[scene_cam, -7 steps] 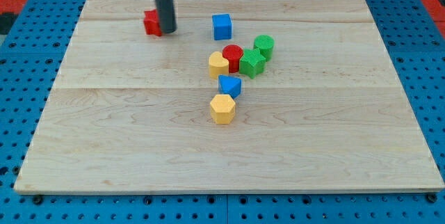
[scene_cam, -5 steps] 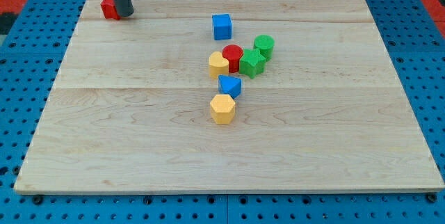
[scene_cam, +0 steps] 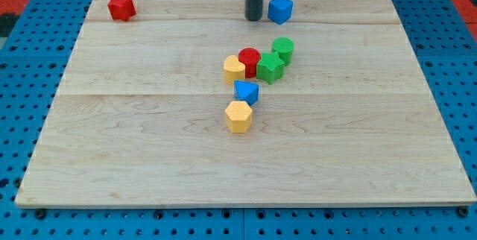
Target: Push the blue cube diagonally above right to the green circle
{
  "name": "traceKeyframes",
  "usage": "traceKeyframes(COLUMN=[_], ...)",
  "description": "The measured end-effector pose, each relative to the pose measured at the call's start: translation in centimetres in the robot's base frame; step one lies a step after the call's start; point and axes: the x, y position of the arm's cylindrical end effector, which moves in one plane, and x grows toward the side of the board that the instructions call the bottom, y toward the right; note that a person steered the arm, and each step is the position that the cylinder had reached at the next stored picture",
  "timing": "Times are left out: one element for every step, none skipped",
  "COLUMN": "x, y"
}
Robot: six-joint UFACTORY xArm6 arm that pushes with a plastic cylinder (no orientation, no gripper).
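While eight blocks lie on the board point(scene_cam: 149, 158), two each of red, blue, green, yellow, my tip point(scene_cam: 254, 19) stands just left of the far blue cube point(scene_cam: 280, 9); contact cannot be told, no gripper fitted.

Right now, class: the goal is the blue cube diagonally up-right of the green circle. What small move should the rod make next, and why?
Probably a short push toward the view's right. My tip sits just left of the blue cube, which lies almost straight above the green circle, hardly to its right.
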Motion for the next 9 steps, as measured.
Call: traceKeyframes(x=[-1.7,-1.7,0.2,2.9,4.6,4.0,2.7,2.8,2.9], y=[3.3,11.3,9.7,10.5,14.3,16.6,16.6,14.9,14.9])
